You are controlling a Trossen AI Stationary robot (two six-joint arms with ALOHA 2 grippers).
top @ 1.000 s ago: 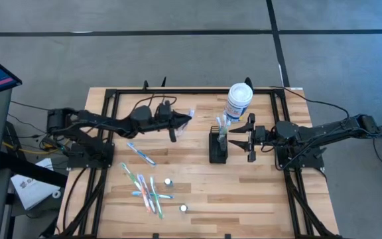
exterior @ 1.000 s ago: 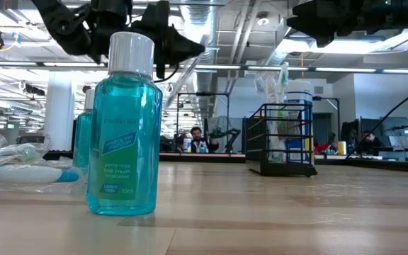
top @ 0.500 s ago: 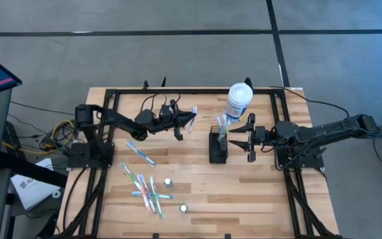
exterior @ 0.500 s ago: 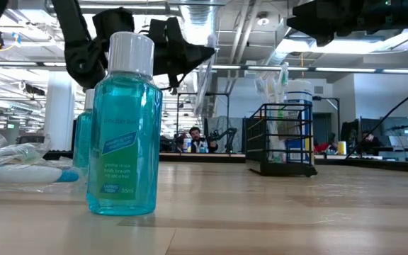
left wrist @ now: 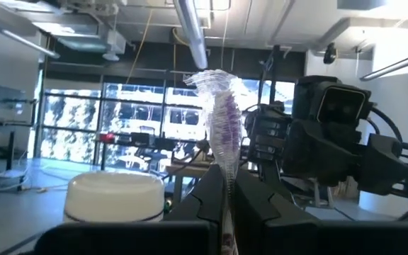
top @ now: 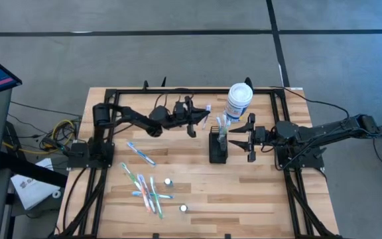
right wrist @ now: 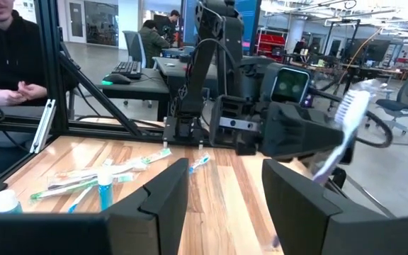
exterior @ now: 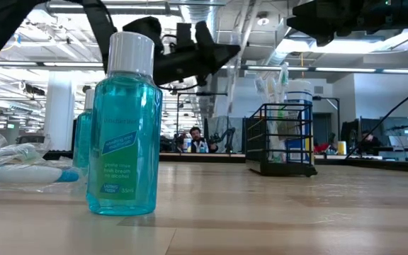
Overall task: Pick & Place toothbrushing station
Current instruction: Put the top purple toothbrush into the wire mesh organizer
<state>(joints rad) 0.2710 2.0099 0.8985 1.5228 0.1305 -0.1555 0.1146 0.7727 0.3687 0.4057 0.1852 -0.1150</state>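
The toothbrushing station, a small black wire caddy (top: 217,149) with brushes standing in it, sits mid-table; it also shows in the low view (exterior: 282,142). My left gripper (top: 203,120) hangs above the table just left of the caddy, shut on a toothbrush in a clear wrapper (left wrist: 220,120). On the caddy's right side my right gripper (top: 240,136) is open and level, with nothing between its fingers (right wrist: 165,202). In the right wrist view the left arm's toothbrush (right wrist: 346,120) shows ahead of it. My left gripper pinches the wrapped toothbrush's lower stretch (left wrist: 226,183) between its two fingers. The fingers come from the table's left, slanting upward. The brush stands up from between the fingertips, its crinkled wrapper end topmost, lifted clear of the table.
A white canister with a blue label (top: 239,99) stands just behind the caddy. Several wrapped toothbrushes (top: 146,189), one blue brush (top: 141,154) and two small bottles (top: 168,181) (top: 183,208) lie near the front left. A teal mouthwash bottle (exterior: 122,127) fills the low view's foreground.
My left gripper has travelled toward the table's right edge, closing on the caddy and tipping its fingers upward. The wrapped toothbrush has gone along in the shut fingers and now stands more upright.
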